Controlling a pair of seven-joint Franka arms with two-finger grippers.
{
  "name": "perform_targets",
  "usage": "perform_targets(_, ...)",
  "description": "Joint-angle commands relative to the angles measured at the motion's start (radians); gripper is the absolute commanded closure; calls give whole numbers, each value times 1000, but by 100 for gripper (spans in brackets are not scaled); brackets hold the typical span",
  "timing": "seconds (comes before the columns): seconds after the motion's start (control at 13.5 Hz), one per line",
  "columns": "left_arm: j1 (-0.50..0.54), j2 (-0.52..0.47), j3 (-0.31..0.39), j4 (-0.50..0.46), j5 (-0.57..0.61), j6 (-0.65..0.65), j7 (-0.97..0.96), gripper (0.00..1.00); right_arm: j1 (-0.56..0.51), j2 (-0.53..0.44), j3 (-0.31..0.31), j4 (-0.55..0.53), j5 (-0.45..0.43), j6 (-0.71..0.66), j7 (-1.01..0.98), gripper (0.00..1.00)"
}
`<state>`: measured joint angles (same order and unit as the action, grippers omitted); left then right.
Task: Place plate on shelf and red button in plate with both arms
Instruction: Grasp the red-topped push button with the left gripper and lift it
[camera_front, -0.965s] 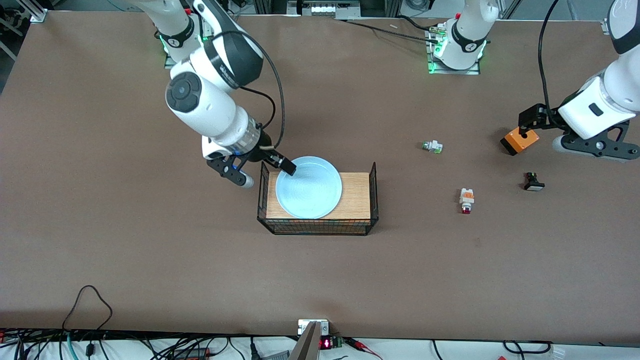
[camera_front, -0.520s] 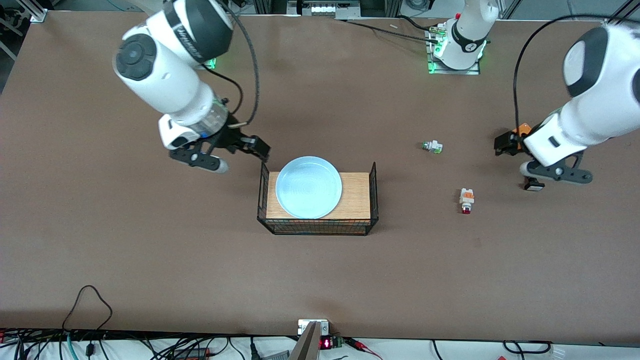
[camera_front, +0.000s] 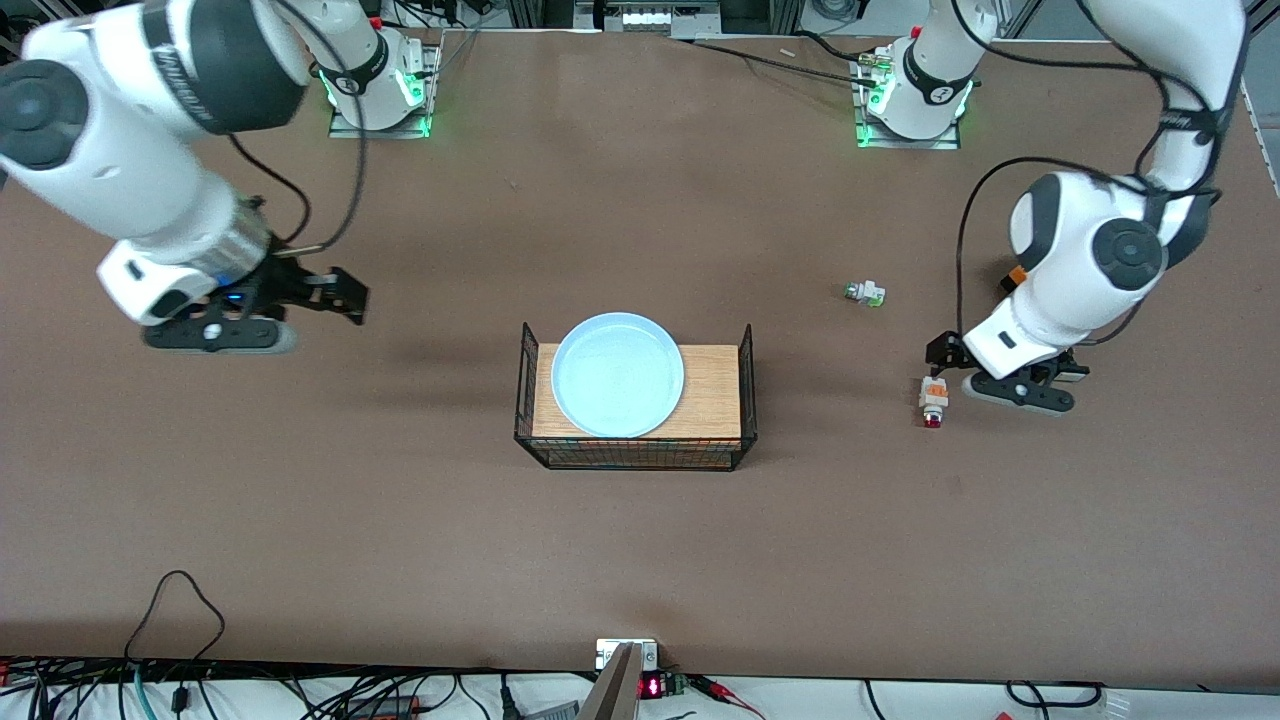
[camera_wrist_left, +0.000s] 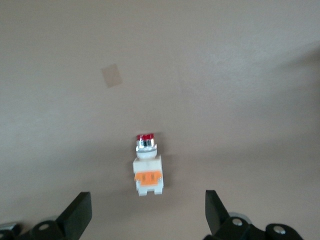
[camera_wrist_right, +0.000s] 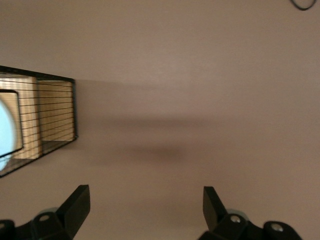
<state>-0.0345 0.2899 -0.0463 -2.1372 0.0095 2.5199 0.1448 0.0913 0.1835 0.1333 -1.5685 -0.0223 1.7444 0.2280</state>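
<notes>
**Left tool near the red button, plate on the rack**

Nearest the front camera, the wire rack (camera_front: 634, 405) carries the plate (camera_front: 617, 374) on its wooden top, so that part looks done. The red button (camera_front: 932, 399) lies on the worktop (camera_front: 640, 540) toward the left arm's end, red cap toward the front camera. The left tool (camera_front: 985, 373) hovers just beside it, released and empty.

The button is tiny and lies on its side; an off-centre closing could likely flick or roll it away.

The right tool (camera_front: 300, 310), also released and empty, hangs over bare worktop toward the right arm's end.

The left wrist view shows the button (camera_wrist_left: 147, 165) centred between spread fingers (camera_wrist_left: 80, 212), which the front view hides. Only the front view shows the white-and-green button (camera_front: 865, 293).
</notes>
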Motion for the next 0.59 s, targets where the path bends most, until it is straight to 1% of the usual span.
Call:
perform_targets(0.0,5,64,0,-18,-14,133,71,0,-15,-24,-82,18,-10,-81,-119,0)
perform_targets(0.15,5,100,0,-39,-14,212,73,0,-10,-39,-161,19,-10,-115,-218,0)
perform_targets(0.22,5,116,0,-55,-16,253,75,0,-10,-45,-190,19,-10,-123,-249,0)
perform_targets(0.37,8,143,2,-58,-16,292,81,0,-19,-49,-205,13,-5,-138,-259,0)
perform_targets(0.52,18,173,2,-72,-14,335,84,0,-21,-90,-215,-48,-5,-100,-259,0)
